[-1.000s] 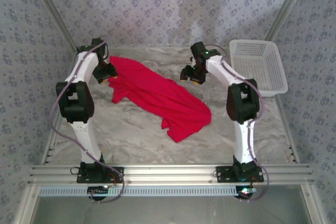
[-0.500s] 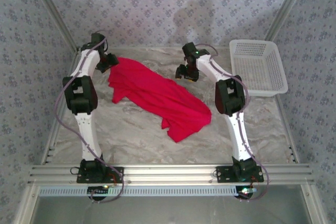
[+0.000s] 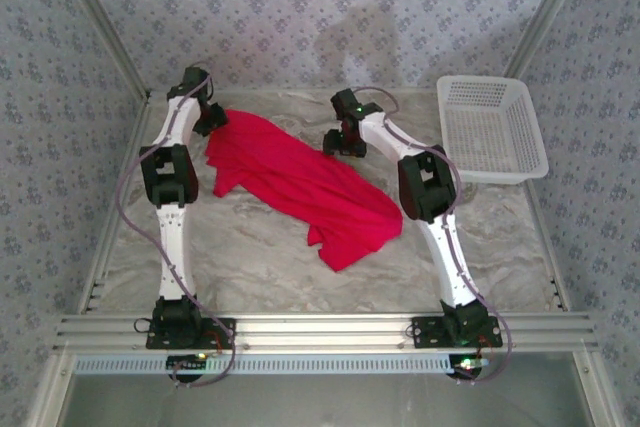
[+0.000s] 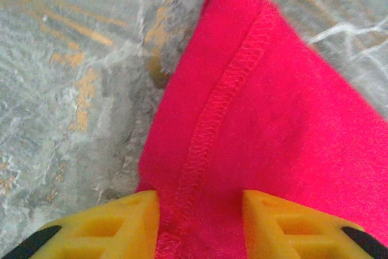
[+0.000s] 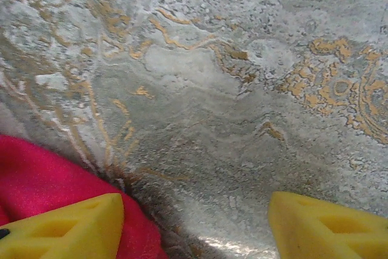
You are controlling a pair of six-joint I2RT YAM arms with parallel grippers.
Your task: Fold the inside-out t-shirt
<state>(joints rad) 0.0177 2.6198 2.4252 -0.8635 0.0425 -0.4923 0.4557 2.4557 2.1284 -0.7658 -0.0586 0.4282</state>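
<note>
Over the last second my left arm has stretched toward the back of the tabletop (image 3: 250,247). My left hand (image 3: 212,119) has slid up to the upper-left corner of the inside-out t-shirt (image 3: 300,182). My right hand (image 3: 337,139) has swung left and now sits at the cloth's upper edge, well apart from the white basket (image 3: 490,127) in the upper right.

The shirt itself lies as it did, a crumpled red band running diagonally from upper left to the centre of the top view.

From my left wrist, the hand (image 4: 200,204) stands narrowly parted, one finger on each side of a stitched seam in the red fabric (image 4: 273,119), not yet pinched. From my right wrist, the hand (image 5: 194,210) is spread wide over bare marble, with red cloth (image 5: 36,174) just touching the finger at lower left.

I judge this as lining up on two far corners so I can spread the shirt flat; no fold has been made yet.
</note>
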